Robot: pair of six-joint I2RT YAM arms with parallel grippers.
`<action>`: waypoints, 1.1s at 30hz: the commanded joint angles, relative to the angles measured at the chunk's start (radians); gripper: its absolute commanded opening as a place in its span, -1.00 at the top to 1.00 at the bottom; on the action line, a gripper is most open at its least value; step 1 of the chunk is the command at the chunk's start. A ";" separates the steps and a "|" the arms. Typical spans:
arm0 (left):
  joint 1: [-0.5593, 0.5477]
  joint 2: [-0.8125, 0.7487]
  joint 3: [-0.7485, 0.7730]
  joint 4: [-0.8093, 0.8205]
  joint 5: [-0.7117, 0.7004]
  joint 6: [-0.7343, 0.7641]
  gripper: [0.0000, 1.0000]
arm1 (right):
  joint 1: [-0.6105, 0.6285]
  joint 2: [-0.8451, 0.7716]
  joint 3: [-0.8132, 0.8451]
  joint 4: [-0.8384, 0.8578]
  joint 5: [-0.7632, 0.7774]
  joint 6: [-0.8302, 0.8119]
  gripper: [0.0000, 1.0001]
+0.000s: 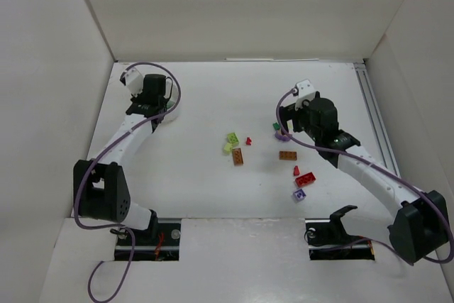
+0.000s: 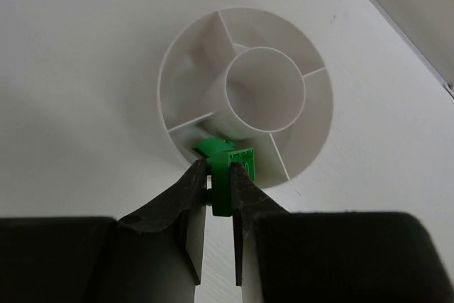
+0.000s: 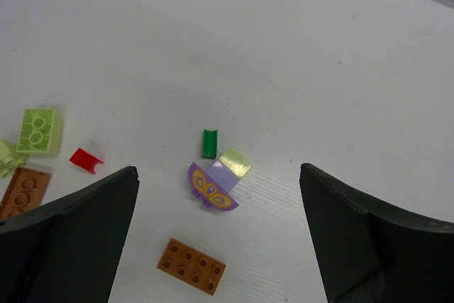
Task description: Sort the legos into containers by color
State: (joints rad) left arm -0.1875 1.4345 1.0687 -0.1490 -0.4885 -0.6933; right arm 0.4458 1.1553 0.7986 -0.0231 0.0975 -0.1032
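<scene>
White plastic, smooth and low-walled, forms the dish, which sits toward the far left corner of the table. It has a round inner cup ringed by wedge-shaped compartments, set apart by thin radial dividers. One compartment already holds some green, and the others that show are bare, so the sorting looks barely begun. The left gripper is clenched on a green lego, a glossy, sharp-edged little piece, held at the dish's near rim over one wedge. By the look of it, this would not be the first piece to go in. Apart from the green in the dish, all the other pieces lie loose on the matt white table, between its middle and its right edge. The right gripper hangs over them with its jaws spread wide, grasping nothing. Below it a short green curved piece, a lime-yellow tile and a pale purple piece printed with a butterfly pattern touch in a small cluster. Close by are a studded orange-brown brick, a tiny red piece and a lime brick. Nearer the arms lie two more red bricks and a purple brick.
</scene>
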 commanded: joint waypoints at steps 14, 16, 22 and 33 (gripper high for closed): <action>-0.003 0.193 0.212 -0.158 -0.228 -0.199 1.00 | -0.073 -0.046 -0.016 0.016 -0.001 0.034 -1.00; -0.003 0.193 0.212 -0.158 -0.228 -0.225 1.00 | -0.073 -0.046 -0.016 0.015 -0.001 0.034 -1.00; 0.006 0.193 0.212 -0.167 -0.217 -0.236 0.33 | -0.073 -0.066 -0.025 0.015 -0.001 0.034 -1.00; -0.042 0.081 0.154 -0.047 -0.131 -0.106 -0.59 | -0.073 0.069 -0.012 -0.005 -0.001 0.092 -1.00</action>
State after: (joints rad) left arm -0.1970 1.6089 1.2308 -0.2531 -0.6323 -0.8513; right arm 0.3790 1.1671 0.7696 -0.0227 0.0937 -0.0490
